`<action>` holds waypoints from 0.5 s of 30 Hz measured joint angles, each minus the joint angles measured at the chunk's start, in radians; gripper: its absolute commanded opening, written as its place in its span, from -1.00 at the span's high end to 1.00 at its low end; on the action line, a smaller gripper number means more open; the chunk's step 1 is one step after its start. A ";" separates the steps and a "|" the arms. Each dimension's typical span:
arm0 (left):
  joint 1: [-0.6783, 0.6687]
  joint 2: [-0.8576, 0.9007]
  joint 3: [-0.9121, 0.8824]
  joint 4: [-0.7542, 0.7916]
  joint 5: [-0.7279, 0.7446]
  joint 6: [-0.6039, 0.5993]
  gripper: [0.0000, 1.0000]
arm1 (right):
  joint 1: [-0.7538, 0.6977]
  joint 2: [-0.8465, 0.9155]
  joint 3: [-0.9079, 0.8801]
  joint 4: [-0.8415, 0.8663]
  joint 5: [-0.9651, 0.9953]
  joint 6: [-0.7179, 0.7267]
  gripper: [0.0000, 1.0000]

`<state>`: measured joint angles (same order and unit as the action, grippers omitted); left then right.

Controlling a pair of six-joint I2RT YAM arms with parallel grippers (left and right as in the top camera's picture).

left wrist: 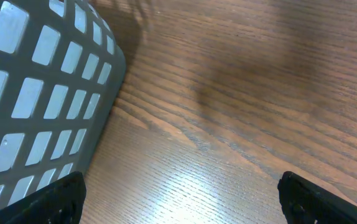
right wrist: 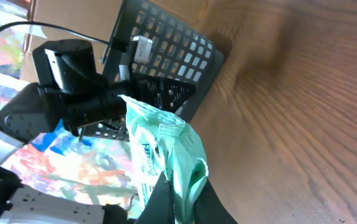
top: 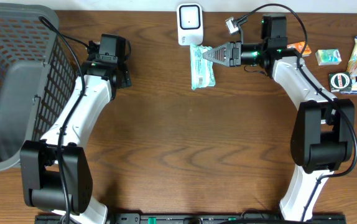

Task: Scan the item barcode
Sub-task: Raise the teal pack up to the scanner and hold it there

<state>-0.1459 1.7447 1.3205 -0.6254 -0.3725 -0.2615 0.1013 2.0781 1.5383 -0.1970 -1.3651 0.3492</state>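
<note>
A pale green wipes packet (top: 203, 65) hangs just below the white barcode scanner (top: 190, 23) at the table's back edge. My right gripper (top: 211, 55) is shut on the packet's right edge, holding it above the wood. In the right wrist view the green packet (right wrist: 166, 149) rises from between the two dark fingers (right wrist: 160, 202), pinched at its crimped end. My left gripper (top: 117, 70) stands open at the left, beside the basket, and its wrist view shows only bare wood between its fingertips (left wrist: 54, 199).
A grey mesh basket (top: 17, 81) fills the left end of the table; its wall (left wrist: 35, 93) is close to the left gripper. Snack packets and small items (top: 352, 62) lie at the back right.
</note>
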 measured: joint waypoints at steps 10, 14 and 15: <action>0.000 0.000 0.000 0.000 0.000 0.000 -0.96 | 0.000 0.000 0.000 0.000 0.021 0.052 0.97; 0.000 0.000 0.000 0.000 0.000 0.000 -0.95 | 0.003 0.000 0.000 -0.004 0.070 0.061 0.97; 0.000 0.000 0.000 0.000 0.000 0.000 -0.96 | 0.004 0.000 0.000 -0.007 0.093 0.061 0.97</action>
<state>-0.1459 1.7447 1.3205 -0.6254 -0.3725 -0.2615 0.1055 2.0781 1.5383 -0.2043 -1.2720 0.4107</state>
